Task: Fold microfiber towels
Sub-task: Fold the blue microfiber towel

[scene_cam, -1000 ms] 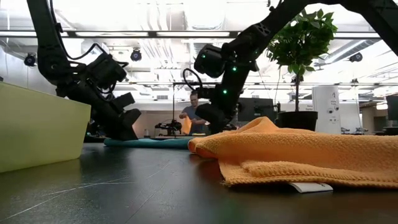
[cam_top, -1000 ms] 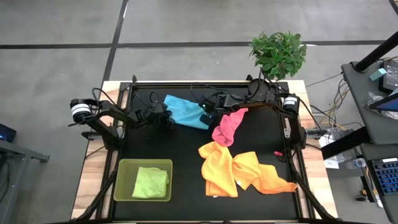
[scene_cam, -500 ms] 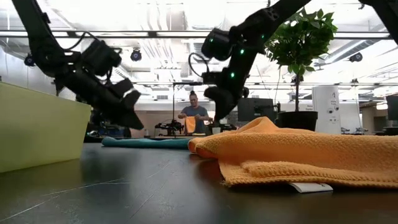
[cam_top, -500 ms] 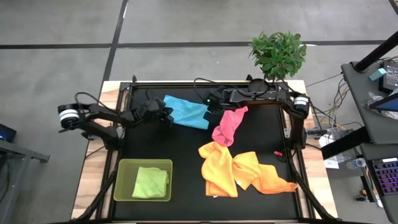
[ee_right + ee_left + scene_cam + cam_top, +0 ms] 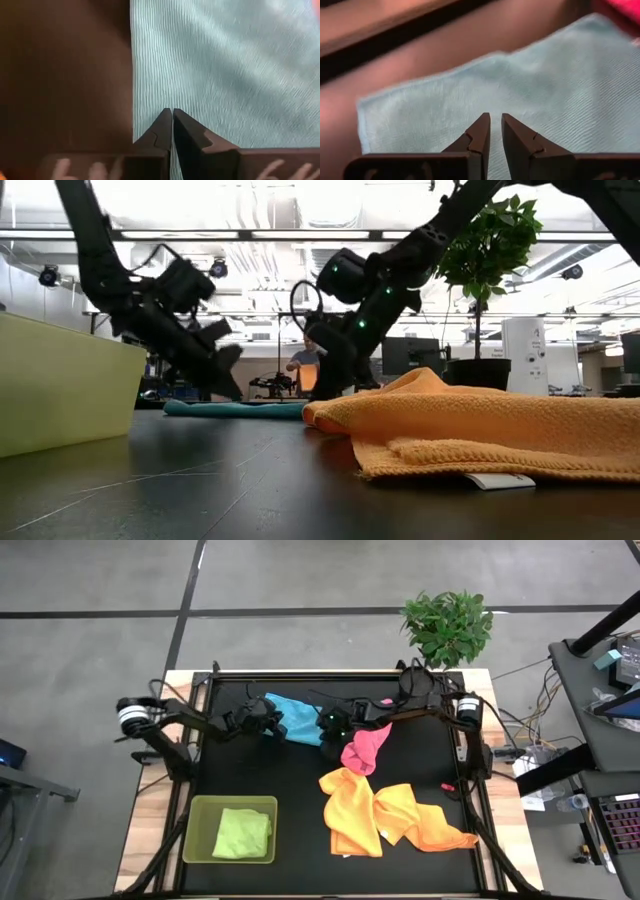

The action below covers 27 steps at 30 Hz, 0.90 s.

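A light blue towel (image 5: 295, 718) lies flat at the table's far middle; it also shows in the low view (image 5: 235, 409). My left gripper (image 5: 270, 726) hangs just over its left end, fingers a narrow gap apart (image 5: 495, 120). My right gripper (image 5: 326, 727) is shut, low at the towel's right end, its tips beside one edge (image 5: 172, 113). A pink towel (image 5: 365, 745) lies crumpled to the right. Orange and yellow towels (image 5: 392, 815) lie heaped at the near right. A lime green towel (image 5: 243, 833) lies in the tray. My left gripper touches nothing that I can see. My right gripper's shut fingertips (image 5: 165, 125) slant down onto the blue towel just inside its edge (image 5: 142, 100). I cannot tell whether they touch the cloth. The towel lies flat on the table.
A translucent lime-green tray (image 5: 200, 808) stands at the near left. A potted plant (image 5: 448, 628) stands beyond the far right corner. In the low view the orange heap (image 5: 470, 430) fills the right foreground, and a person (image 5: 300, 370) stands in the room behind.
Both grippers rose off the blue towel about half a second ago and have come back down over its two ends. The right gripper has also moved a little toward the near edge. The towel has stayed flat in place.
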{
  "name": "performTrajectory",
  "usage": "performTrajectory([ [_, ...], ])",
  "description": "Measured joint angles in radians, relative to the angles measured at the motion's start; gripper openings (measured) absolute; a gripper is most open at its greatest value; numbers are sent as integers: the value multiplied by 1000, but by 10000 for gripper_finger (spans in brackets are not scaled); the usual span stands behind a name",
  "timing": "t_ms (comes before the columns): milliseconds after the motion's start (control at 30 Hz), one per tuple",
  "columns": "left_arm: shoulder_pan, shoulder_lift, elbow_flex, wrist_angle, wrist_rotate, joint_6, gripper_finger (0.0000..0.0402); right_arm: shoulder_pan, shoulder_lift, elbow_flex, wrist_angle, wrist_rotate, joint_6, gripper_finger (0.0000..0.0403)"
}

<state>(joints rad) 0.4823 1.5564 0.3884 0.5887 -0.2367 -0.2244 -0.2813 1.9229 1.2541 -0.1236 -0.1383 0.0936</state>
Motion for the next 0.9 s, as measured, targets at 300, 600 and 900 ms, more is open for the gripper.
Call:
performTrajectory([
  [300,2,21,19,-183,-9,-110,33,-27,-12,0,-139,59,-128,9],
  [600,2,-169,9,-285,37,-77,33,-104,-109,-1,-190,63,-158,9],
  [900,17,-215,10,-239,16,77,33,-133,-65,0,184,63,-68,9],
])
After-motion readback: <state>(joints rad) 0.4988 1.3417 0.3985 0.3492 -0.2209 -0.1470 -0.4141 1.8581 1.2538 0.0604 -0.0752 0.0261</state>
